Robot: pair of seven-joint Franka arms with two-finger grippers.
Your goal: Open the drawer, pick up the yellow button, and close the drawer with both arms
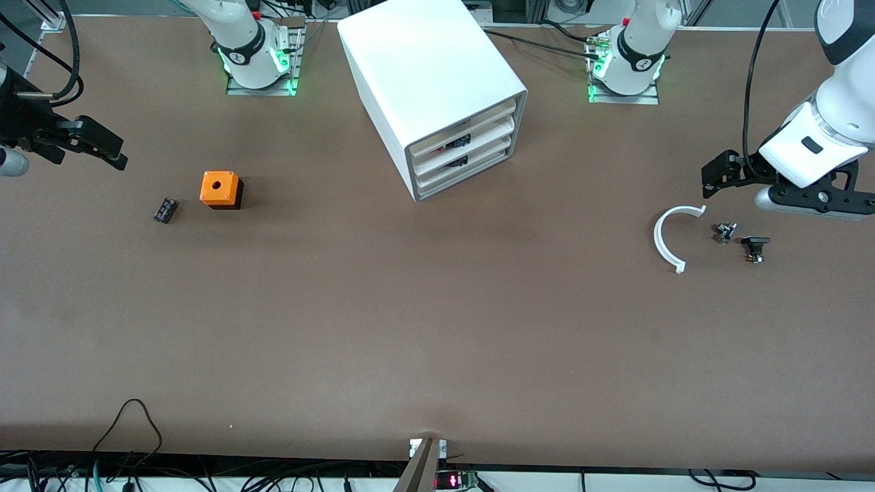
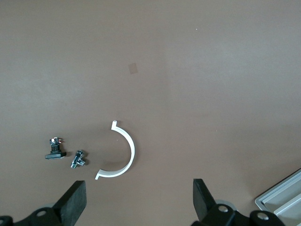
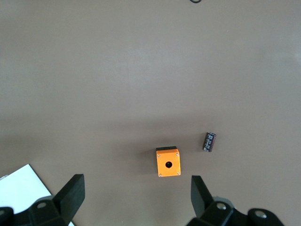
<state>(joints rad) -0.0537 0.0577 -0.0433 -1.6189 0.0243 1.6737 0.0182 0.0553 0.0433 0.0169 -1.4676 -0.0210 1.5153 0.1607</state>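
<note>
Nothing begun: top drawer shut in the cabinet, well apart from both tools, button unseen; left tool released over the white arc, right tool released above the orange cube; drawer front probably needed reaching first.

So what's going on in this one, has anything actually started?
Not yet. The white cabinet sits mid-table with all three drawers shut, including the top drawer, and no button is in sight. The left gripper hangs open, empty, over the table near a white curved clip and two small metal parts. The right gripper hangs open, empty, at its own end, near the orange cube and a small black part.
</note>
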